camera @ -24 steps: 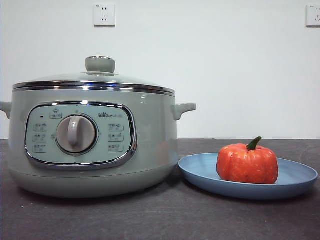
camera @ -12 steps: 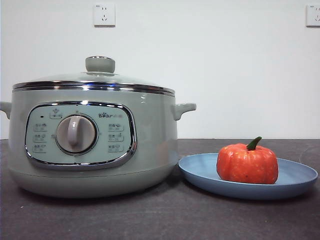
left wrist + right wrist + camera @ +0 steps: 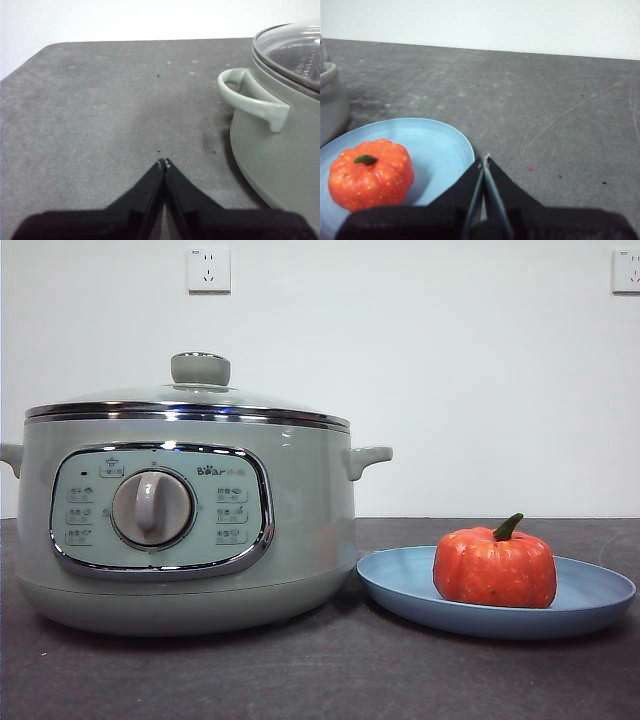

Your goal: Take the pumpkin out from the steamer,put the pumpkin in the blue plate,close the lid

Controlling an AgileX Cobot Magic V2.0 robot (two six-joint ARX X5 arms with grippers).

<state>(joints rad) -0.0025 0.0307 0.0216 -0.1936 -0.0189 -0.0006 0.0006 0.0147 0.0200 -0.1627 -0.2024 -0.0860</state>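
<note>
1. On the dark tabletop (image 3: 320, 680), toward its left side in the front view, stands the steamer (image 3: 190, 530), the largest thing here. It is well back from the near edge, with its dial facing the camera.
2. Seated squarely on the steamer's rim is the lid (image 3: 190, 405), its green knob upright. Closing looks done.
3. Just beside the steamer, toward the right side of the tabletop, lies the blue plate (image 3: 590, 600). Its rim is near the pot's base; I cannot tell whether they touch.
4. Upright on that plate sits the pumpkin (image 3: 495, 568), stem up, so the transfer also looks done.
5. Judged from this, no step remains in hand. The next move calls only for both arms to stay clear and rest.
6. Beside the steamer's side handle, the left gripper (image 3: 164, 162) hangs low over bare tabletop, jaws pressed together on nothing.
7. Just past the plate's edge, the right gripper (image 3: 484, 159) sits likewise, jaws closed and empty, apart from the pumpkin.
</note>
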